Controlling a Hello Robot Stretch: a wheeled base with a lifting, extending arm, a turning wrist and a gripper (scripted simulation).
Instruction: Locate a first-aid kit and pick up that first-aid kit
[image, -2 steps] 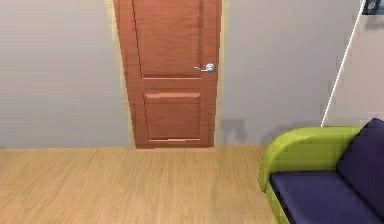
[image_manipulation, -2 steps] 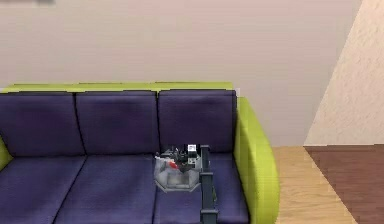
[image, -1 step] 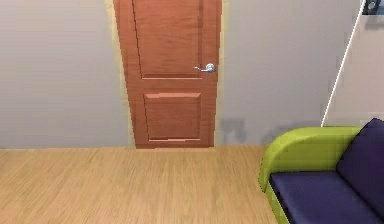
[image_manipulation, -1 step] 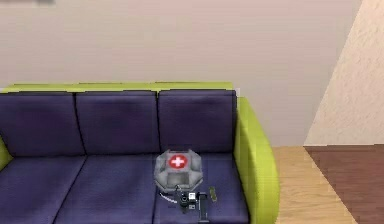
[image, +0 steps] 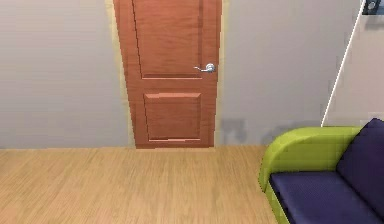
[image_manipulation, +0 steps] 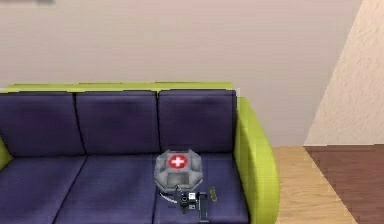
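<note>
We are finding the pincer (image_manipulation: 196, 201) low at the front edge of the sofa (image_manipulation: 60, 125) seat, and we cannot tell whether it is grasping anything. Just beyond it, the first-aid kit (image_manipulation: 177, 167) is lying on the cushion nearest the green armrest, apparently lined up for the arm's reach. It is showing as a rounded grey case with a white cross on red.

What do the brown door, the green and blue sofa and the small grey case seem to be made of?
Brown panelled door: likely wood, matte, raised panels. Green-framed sofa with dark blue cushions: probably fabric upholstery, soft rounded edges, no shine. Grey rounded case with white cross: perhaps plastic, smooth sheen.
</note>
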